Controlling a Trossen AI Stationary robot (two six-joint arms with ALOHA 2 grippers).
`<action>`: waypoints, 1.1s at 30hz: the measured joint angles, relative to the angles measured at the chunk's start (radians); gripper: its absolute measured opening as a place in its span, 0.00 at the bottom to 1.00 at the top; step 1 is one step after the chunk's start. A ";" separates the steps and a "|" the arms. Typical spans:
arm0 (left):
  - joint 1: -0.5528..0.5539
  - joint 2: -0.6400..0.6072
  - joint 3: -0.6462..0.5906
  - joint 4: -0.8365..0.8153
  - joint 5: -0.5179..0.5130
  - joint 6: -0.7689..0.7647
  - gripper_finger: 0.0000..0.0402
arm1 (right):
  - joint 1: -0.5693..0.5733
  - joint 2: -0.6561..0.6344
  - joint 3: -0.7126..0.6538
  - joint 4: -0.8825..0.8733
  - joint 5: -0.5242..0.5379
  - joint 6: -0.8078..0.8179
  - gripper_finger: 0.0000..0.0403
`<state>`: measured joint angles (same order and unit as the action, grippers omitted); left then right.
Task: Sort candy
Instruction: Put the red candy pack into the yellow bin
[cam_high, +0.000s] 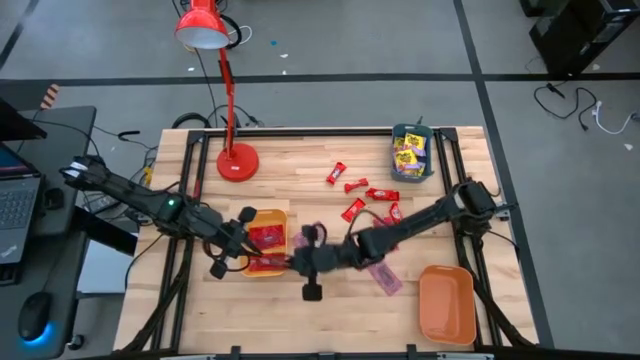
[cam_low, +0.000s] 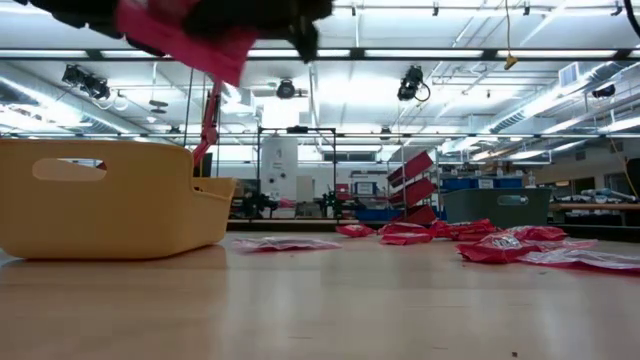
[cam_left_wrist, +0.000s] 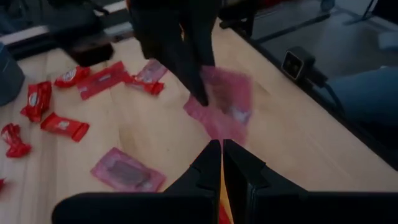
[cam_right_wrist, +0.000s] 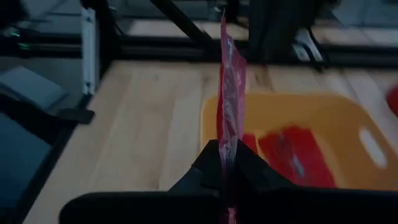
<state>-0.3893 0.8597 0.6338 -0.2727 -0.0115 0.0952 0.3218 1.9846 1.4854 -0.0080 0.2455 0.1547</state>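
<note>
- Right gripper (cam_right_wrist: 225, 163) was seen closed on a pinkish-purple packet (cam_right_wrist: 230, 87), held above the yellow tray (cam_high: 268, 216) at centre frame.
- Left gripper (cam_left_wrist: 221, 163) was closed, empty.
- Packet could slip out, because only its edge was pinched.

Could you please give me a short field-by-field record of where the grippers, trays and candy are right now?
right gripper: shut on pink packet, lifted off the table beside the yellow tray
left gripper: shut, empty, at the yellow tray's near edge
yellow tray contents: red candy
teal tray: far right corner, holds yellow packets
orange tray: near right corner, no candy seen in it
loose red candies: scattered mid-table
second pink packet: flat on table near the orange tray
lamp: far left
</note>
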 joint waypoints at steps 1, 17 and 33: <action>0.000 0.003 0.000 0.000 -0.008 -0.009 0.05 | -0.017 -0.001 0.000 0.012 -0.032 -0.025 0.02; 0.002 0.004 0.000 -0.047 -0.215 -0.099 0.25 | -0.119 -0.001 0.000 -0.133 -0.215 -0.127 0.02; 0.005 0.035 0.000 -0.033 -0.318 -0.150 0.46 | -0.204 -0.054 0.000 -0.181 -0.196 -0.260 0.02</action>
<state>-0.3843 0.8944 0.6334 -0.3056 -0.3295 -0.0551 0.1179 1.9308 1.4857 -0.1894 0.0498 -0.1054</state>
